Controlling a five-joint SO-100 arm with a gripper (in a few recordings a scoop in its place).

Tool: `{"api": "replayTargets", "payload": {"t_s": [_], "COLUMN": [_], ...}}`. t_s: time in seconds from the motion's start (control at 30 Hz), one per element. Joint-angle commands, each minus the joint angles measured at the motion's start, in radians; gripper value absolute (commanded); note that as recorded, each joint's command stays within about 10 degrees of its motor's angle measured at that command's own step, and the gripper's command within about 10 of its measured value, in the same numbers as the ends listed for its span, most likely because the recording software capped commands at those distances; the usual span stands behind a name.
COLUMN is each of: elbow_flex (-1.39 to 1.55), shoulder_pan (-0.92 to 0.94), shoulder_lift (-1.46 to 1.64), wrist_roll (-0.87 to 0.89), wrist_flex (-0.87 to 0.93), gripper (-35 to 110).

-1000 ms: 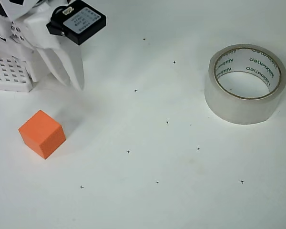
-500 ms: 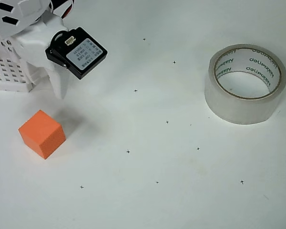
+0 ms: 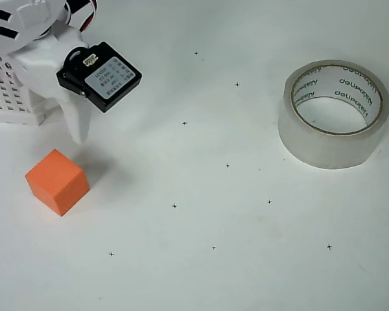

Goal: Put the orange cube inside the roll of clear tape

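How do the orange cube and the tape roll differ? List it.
The orange cube is small, solid, opaque and sharp-edged; the roll of clear tape is much larger, round, translucent whitish and hollow. The cube is plain; the roll's core bears dark lettering. The cube lies at left near the gripper, the roll at far right. Both rest on the white table.

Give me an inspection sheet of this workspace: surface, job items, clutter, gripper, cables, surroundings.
Surface: white table, marked with small black crosses.
Cube: orange cube sits on the table at lower left of the overhead view, free, not in the tape.
Tape: roll of clear tape lies flat at upper right, hole up, nothing in it.
Clutter: white perforated block at the left edge, partly behind the arm.
Gripper: gripper hangs just above the cube in the picture, holding nothing; one white fingertip shows, so open or shut cannot be told.
Cables: red and black wires at the arm's top.
Surroundings: nothing seen.
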Motion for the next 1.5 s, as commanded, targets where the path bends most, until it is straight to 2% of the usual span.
{"api": "replayTargets", "payload": {"t_s": [0.0,0.63,1.27,1.47], "elbow_flex": [-0.031,0.083,0.043,0.077], "shoulder_pan": [0.021,0.075,0.112,0.117], "shoulder_lift": [-0.054,-0.135,-0.221,-0.302], "wrist_roll": [-0.026,-0.089,-0.15,-0.164], "wrist_flex": [-0.052,-0.183,-0.247,-0.347], "gripper": [37,40,40,40]}}
